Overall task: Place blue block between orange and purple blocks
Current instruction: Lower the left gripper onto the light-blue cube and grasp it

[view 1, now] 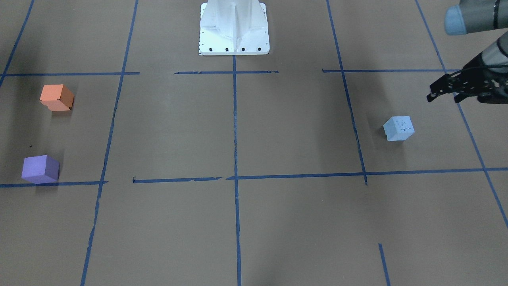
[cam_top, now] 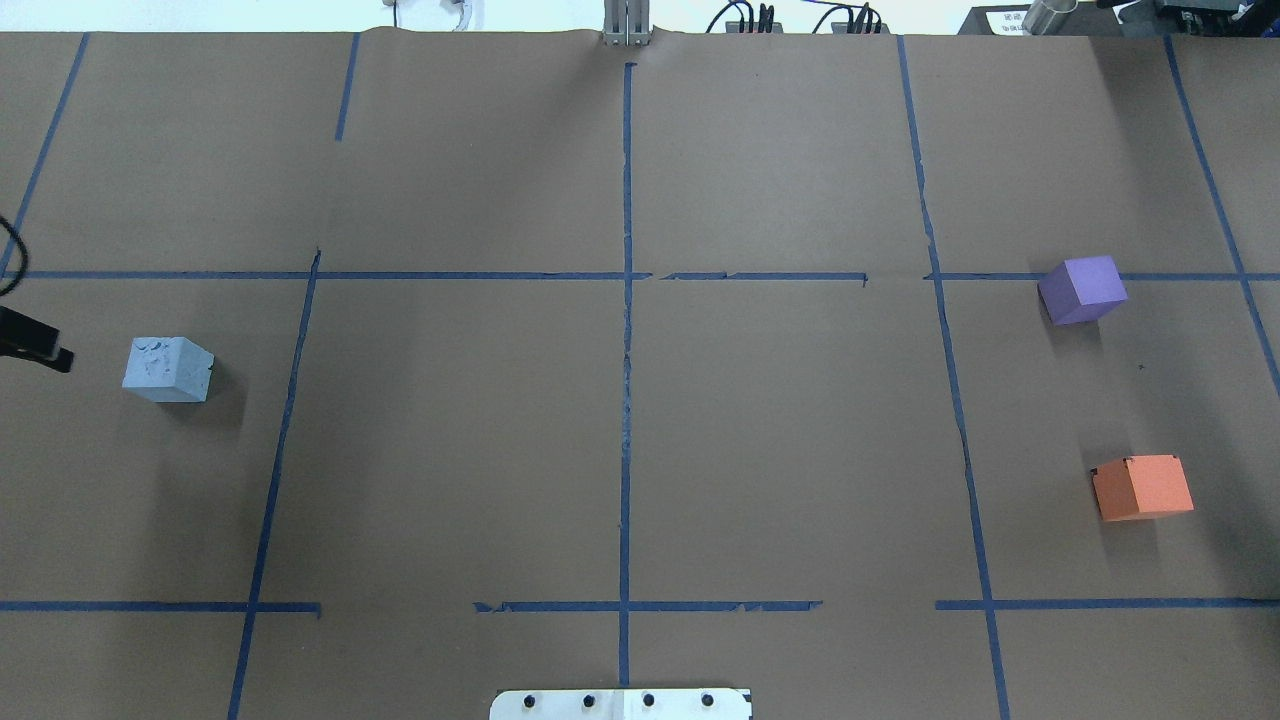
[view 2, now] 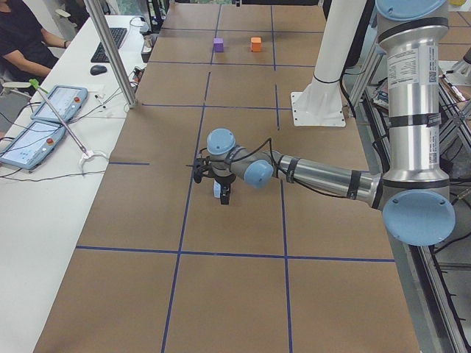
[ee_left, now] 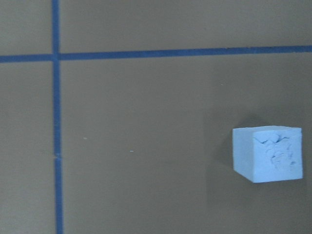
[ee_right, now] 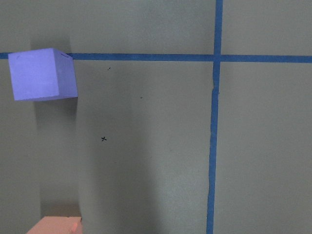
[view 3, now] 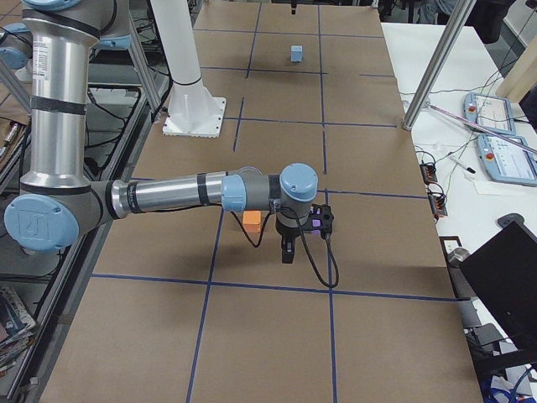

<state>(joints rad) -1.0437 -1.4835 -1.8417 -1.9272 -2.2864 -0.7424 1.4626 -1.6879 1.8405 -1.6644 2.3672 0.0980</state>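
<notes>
The light blue block (view 1: 399,128) sits on the brown paper on my left side; it also shows in the overhead view (cam_top: 167,369) and at the right of the left wrist view (ee_left: 268,153). My left gripper (view 1: 442,97) hangs above and just outside it, open and empty. The orange block (cam_top: 1142,487) and the purple block (cam_top: 1082,290) sit apart on my right side, with bare paper between them. My right gripper (view 3: 287,248) shows only in the exterior right view, hovering by these two blocks. It is open.
The white robot pedestal (view 1: 234,28) stands at the middle of the near table edge. Blue tape lines (cam_top: 627,300) grid the paper. An operators' desk with tablets (view 2: 44,125) runs along the far side.
</notes>
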